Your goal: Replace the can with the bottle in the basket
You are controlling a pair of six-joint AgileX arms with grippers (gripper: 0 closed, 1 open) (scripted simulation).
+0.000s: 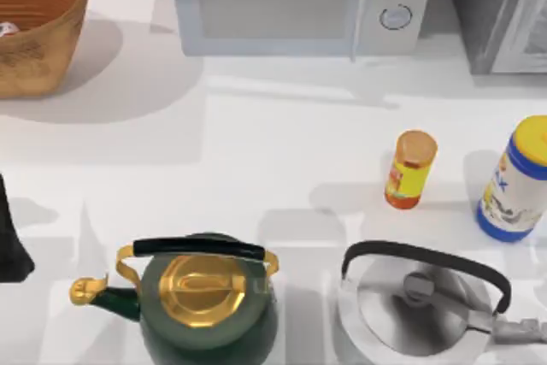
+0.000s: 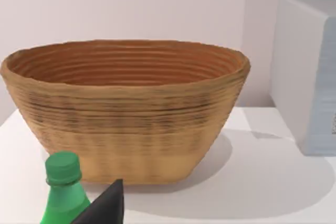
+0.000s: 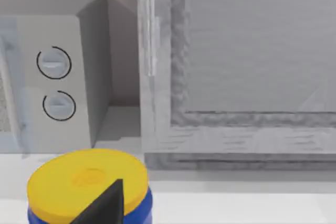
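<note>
While nothing is yet held, the task looks to be at its first step: taking the can out before a bottle goes in.

Top view: a large round woven wicker basket [image 1: 51, 36], tan outside and orange-brown ribbed inside, stands on the white table [image 1: 256, 143], well beyond the dark end of the left arm [image 1: 8, 250]. A small white patch [image 1: 4, 30] inside it may be the white red-banded can, but too little shows to be sure. A yellow-orange bottle with an orange lid [image 1: 411, 168] stands far off towards the right arm's side, beside a blue canister with a yellow lid [image 1: 517, 181]. Nearer are a dark green kettle with a gold lid [image 1: 205, 297] and a silver kettle with a black handle [image 1: 423, 297]. A white microwave [image 1: 295, 2] stands at the back.

Left wrist view: the left gripper [image 2: 105, 208] hangs low with the basket straight ahead and a green plastic bottle with a green cap [image 2: 63, 187] just beside it. Whether this gripper is spread or pressed together, I cannot tell. The basket's wall hides whatever lies inside.

Right wrist view: the right gripper [image 3: 105, 205] sits just behind the yellow-lidded canister, with the microwave farther ahead. Its state I cannot tell either.

Next, I judge, the left gripper must rise over the rim, descend spread around the can and lift it clear. Which bottle is meant is uncertain.
</note>
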